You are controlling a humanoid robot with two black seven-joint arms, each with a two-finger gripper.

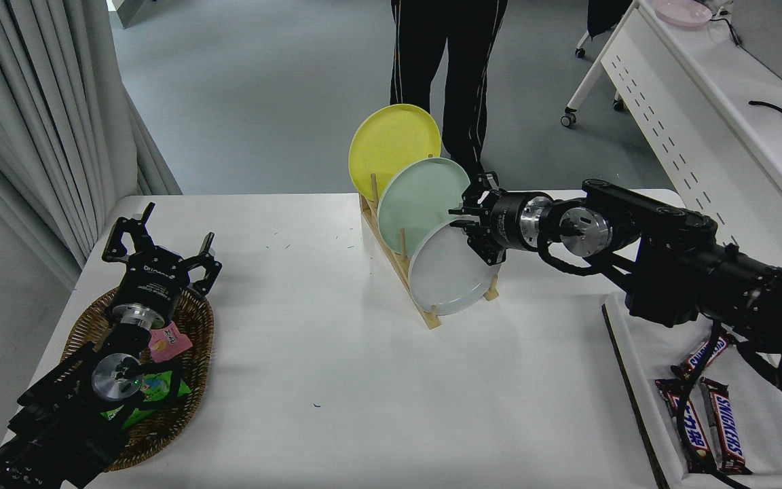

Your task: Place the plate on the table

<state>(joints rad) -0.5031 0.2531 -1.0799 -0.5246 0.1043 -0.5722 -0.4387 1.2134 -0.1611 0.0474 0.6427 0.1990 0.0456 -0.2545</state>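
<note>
The light grey plate point(447, 275) stands on edge in the front slot of a wooden rack point(398, 263) on the white table point(309, 339). My right gripper point(467, 224) reaches in from the right and is at the plate's upper right rim. Its jaws are nearly closed, one on each side of the rim. The plate still rests in the rack. My left gripper point(160, 248) is parked open at the lower left, above a wicker basket point(191, 401).
A mint green plate point(421, 197) and a yellow plate point(391, 146) stand behind the grey one in the rack. A white tray point(642, 353) with Snickers bars point(720, 424) lies at the right edge. A person's legs point(452, 68) are beyond the table. A long white desk point(703, 115) is at the back right.
</note>
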